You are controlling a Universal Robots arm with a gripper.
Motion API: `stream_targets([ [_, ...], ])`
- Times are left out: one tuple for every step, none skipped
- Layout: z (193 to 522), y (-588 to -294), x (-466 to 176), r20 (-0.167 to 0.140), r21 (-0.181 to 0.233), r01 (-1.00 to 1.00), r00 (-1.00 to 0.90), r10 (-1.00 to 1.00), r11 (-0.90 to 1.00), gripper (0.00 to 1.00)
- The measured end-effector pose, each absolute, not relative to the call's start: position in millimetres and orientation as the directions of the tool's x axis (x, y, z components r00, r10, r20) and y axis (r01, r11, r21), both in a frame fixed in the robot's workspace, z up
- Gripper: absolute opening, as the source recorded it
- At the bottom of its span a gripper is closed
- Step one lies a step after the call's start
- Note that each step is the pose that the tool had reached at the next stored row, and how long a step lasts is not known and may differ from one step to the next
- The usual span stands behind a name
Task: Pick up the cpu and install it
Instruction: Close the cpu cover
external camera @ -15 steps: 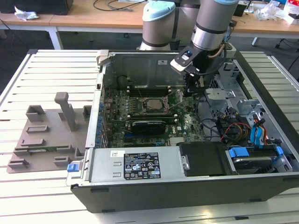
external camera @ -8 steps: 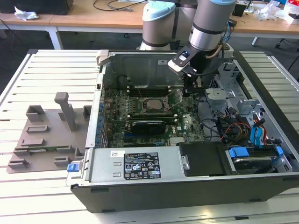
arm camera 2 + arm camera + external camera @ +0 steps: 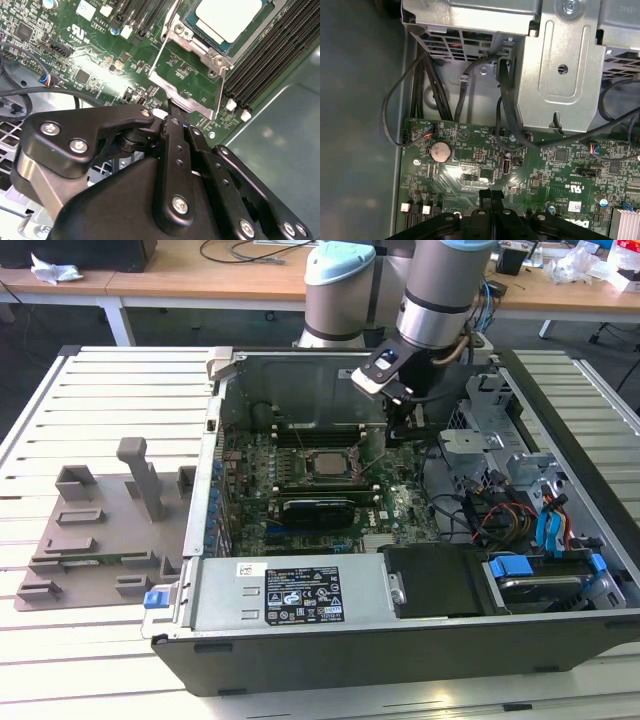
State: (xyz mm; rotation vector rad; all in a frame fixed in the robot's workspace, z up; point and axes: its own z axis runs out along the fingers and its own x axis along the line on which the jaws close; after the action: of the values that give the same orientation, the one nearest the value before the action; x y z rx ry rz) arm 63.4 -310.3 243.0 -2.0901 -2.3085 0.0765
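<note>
The cpu (image 3: 230,17) sits flat in its socket, silvery top plate facing up, darker rim showing around it. It is square, so no long axis. In the exterior view its edges (image 3: 325,462) run roughly in line with the walls of the computer case (image 3: 300,370). It is not held.

Just off the cpu on the gripper's side is the metal socket frame (image 3: 187,75), swung off the chip, with green board visible through its opening. The far end of the frame sits right at the fingertips; I cannot tell whether they touch it.

The gripper (image 3: 170,116) has its fingers pressed together, with nothing visible between them. The first wrist view shows the same: a thin seam between the two black fingers (image 3: 492,196), which point down at the motherboard (image 3: 470,170). The cpu lies ahead of the fingertips, past the frame. In the exterior view it is to the exterior view's left of the gripper (image 3: 398,435), near but apart.

Black memory slots (image 3: 270,55) run alongside the socket, on both its flanks. A coin cell (image 3: 440,151) and black cables (image 3: 420,90) lie on the other side of the fingers, under a grey drive cage (image 3: 560,65). A long black expansion card (image 3: 320,506) lies just beside the socket. A grey parts fixture (image 3: 100,530) sits outside the case, well apart from the gripper.
</note>
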Motion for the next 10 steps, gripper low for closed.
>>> stream_targets([
  [243.0, -310.3, 61.6, -0.013, -0.054, 0.994, -0.099, 0.995, 0.099, 0.11],
  [243.0, -310.3, 60.0, -0.013, -0.054, 0.994, -0.099, 0.995, 0.099, 0.11],
  [243.0, -310.3, 58.8, -0.013, -0.054, 0.994, -0.099, 0.995, 0.098, 0.11],
  [243.0, -310.3, 57.3, -0.013, -0.054, 0.994, -0.099, 0.995, 0.099, 0.11],
  [242.9, -310.3, 56.1, -0.013, -0.054, 0.994, -0.099, 0.995, 0.099, 0.11],
  [242.9, -310.3, 55.3, -0.013, -0.054, 0.994, -0.099, 0.995, 0.099, 0.11],
  [242.9, -310.3, 54.5, -0.013, -0.054, 0.994, -0.099, 0.995, 0.099, 0.11],
  [242.9, -310.3, 53.6, -0.013, -0.054, 0.994, -0.099, 0.995, 0.099, 0.11],
  [242.9, -310.3, 53.1, -0.013, -0.054, 0.994, -0.099, 0.995, 0.099, 0.11],
  [242.9, -310.3, 52.4, -0.013, -0.054, 0.994, -0.099, 0.995, 0.099, 0.11],
])
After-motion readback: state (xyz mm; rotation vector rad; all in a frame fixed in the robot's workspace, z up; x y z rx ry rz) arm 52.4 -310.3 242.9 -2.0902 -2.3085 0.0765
